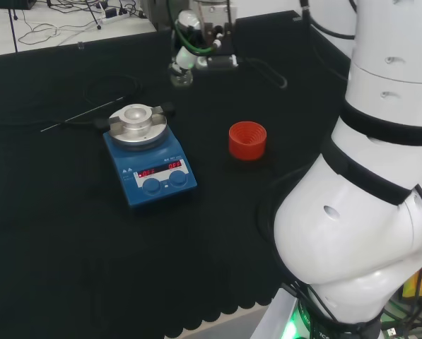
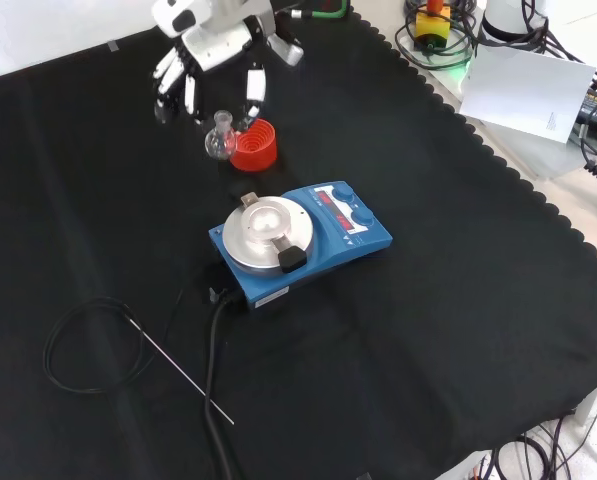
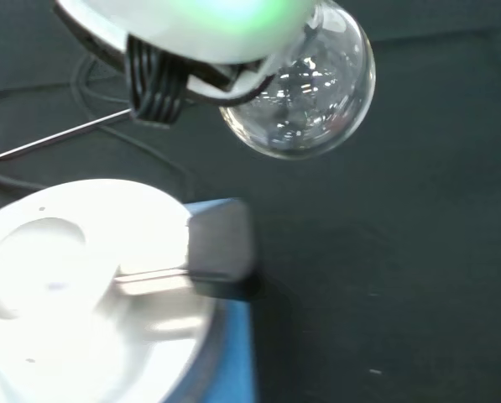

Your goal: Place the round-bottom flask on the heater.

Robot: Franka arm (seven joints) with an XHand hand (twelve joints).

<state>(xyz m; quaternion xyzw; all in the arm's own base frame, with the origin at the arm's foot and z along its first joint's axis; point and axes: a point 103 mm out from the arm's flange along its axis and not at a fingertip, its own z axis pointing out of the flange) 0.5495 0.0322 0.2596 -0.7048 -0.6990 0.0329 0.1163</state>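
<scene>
The hand (image 2: 210,52) pinched a clear round-bottom flask (image 2: 219,141) by its neck, fingers curled, holding it in the air beyond the blue heater (image 2: 300,240) and just beside the red ribbed stand (image 2: 255,145) on the black-clothed tabletop (image 2: 458,330).

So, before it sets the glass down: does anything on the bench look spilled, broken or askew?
Nothing stands out. The round-bottom flask looks whole and empty in the hand, above the cloth. The heater sits flat, its metal top bare, and the red ribbed stand is upright beside it. No spill shows on the cloth.
</scene>
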